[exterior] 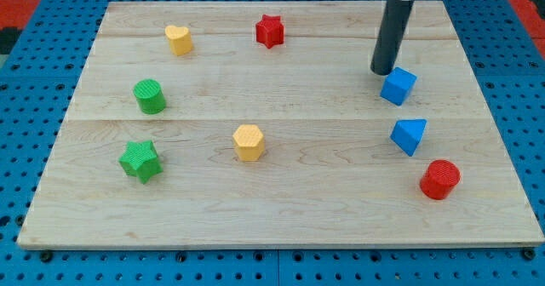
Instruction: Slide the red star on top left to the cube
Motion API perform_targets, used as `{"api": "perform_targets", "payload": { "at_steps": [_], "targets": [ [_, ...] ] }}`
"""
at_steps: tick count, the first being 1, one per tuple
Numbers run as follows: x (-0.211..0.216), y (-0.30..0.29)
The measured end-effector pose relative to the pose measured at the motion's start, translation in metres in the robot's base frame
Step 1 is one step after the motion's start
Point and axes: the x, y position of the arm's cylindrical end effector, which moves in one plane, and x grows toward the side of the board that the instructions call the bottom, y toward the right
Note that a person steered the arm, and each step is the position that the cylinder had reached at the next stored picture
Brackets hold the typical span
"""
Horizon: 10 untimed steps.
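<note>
The red star (270, 31) lies near the view's top, left of centre. The blue cube (398, 86) sits at the view's right. My tip (382, 71) rests on the board just up and left of the blue cube, close to or touching it. The red star is well to the left of my tip.
A yellow heart-like block (179, 40) lies at the top left. A green cylinder (150, 96) and a green star (140, 160) are on the left. A yellow hexagon (249, 142) is at centre. A blue triangular block (409, 136) and a red cylinder (439, 180) are at the right.
</note>
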Motion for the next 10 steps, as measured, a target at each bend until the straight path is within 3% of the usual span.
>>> {"api": "perform_targets", "payload": {
  "at_steps": [2, 4, 5, 6, 7, 8, 10],
  "targets": [
    [0.029, 0.026],
    [-0.038, -0.082],
    [-0.003, -0.167],
    [-0.044, -0.216],
    [-0.089, -0.213],
    [-0.095, -0.178],
    [-0.015, -0.047]
  ]
}}
